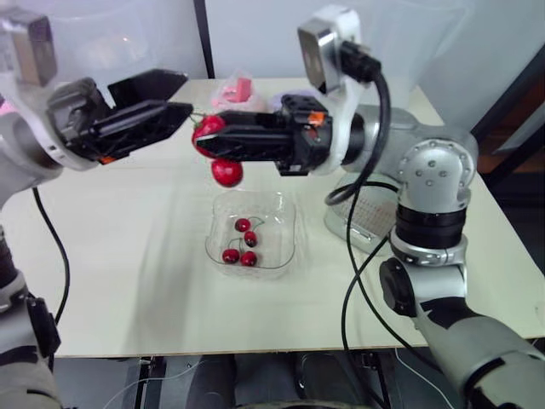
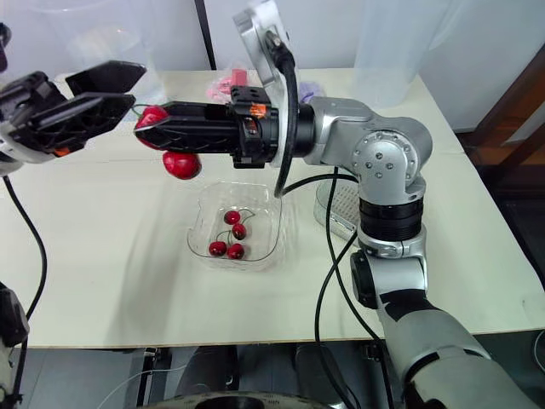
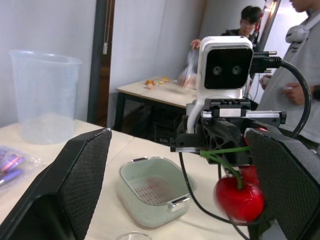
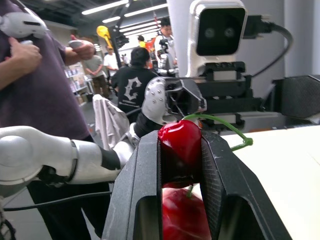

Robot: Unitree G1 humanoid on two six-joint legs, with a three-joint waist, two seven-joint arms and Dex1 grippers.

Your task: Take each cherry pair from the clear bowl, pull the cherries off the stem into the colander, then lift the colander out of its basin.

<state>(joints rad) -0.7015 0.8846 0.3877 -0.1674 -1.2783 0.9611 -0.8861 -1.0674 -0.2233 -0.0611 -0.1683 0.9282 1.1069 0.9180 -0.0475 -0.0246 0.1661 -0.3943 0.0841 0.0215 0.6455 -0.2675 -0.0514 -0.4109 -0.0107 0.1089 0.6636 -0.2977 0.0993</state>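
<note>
Right claw (image 1: 203,135) is pinching the slick, soft cherry pair (image 1: 226,172); left claw (image 1: 183,94), gaping at nine o'clock, should be taking the green stem.

The right arm (image 1: 426,170) is bent at the elbow, and its forearm lies level, reaching across toward the robot's left. The right gripper (image 1: 204,136) has both fingers pressed on a cherry (image 4: 180,137). The left arm (image 1: 25,145) points toward it. The left gripper (image 1: 186,94) has its fingers spread apart, with the tips very near the right gripper.
</note>
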